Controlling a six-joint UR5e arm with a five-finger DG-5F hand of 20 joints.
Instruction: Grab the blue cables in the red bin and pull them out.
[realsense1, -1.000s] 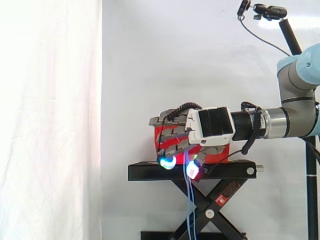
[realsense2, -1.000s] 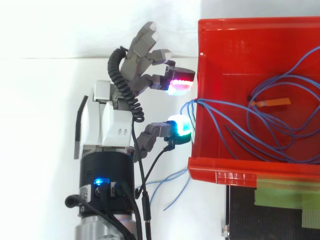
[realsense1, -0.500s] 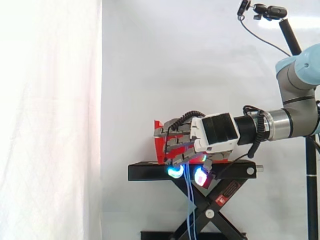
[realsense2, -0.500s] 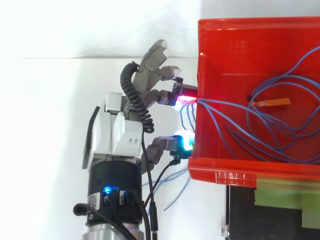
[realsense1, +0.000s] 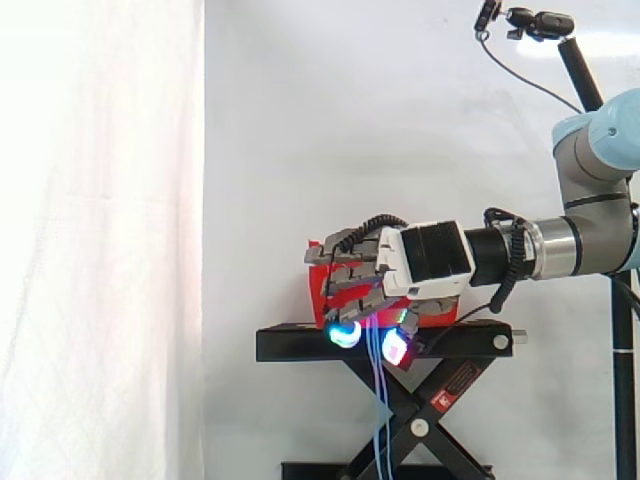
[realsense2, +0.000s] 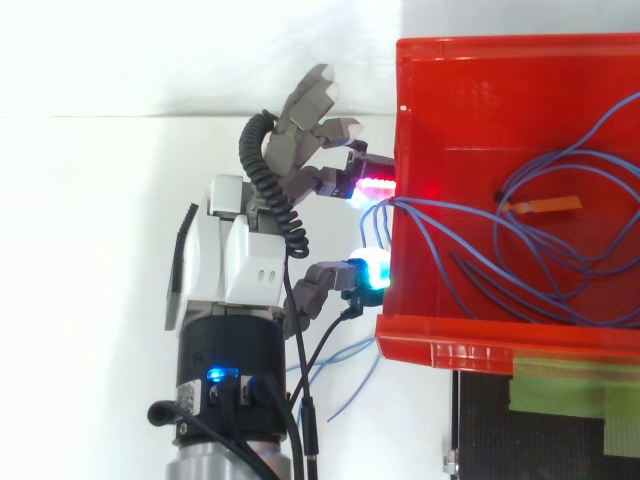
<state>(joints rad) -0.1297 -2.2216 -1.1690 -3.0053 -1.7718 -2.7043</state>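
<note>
The hand (realsense2: 235, 255) sits just outside the red bin (realsense2: 470, 340), against the wall that is on the left in the top view. It is half curled like a claw. One red-glowing pad (realsense2: 375, 188) and one cyan-glowing pad (realsense2: 372, 275) point at that wall with a clear gap between them. It has hold of nothing yet, as far as I can see.

The blue cables (realsense2: 378, 212) lie mostly inside the bin, looping across its floor around a small orange tag (realsense2: 540, 206). A bunch of strands climbs over the left wall and drops right through the gap between the two pads. In the side view these strands hang straight down past the black stand (realsense1: 300, 345), between the cyan glow on the left and the red glow on the right.

From here, the step looks like closing on that bunch. To do it well, I'd bring the pads together squarely across the strands, just below the rim, so that none slips out to the side. The pull should then go away from the wall, not straight down. The loops inside look tangled, so a steady draw seems safer than a jerk, which might drag the light bin along the stand.
</note>
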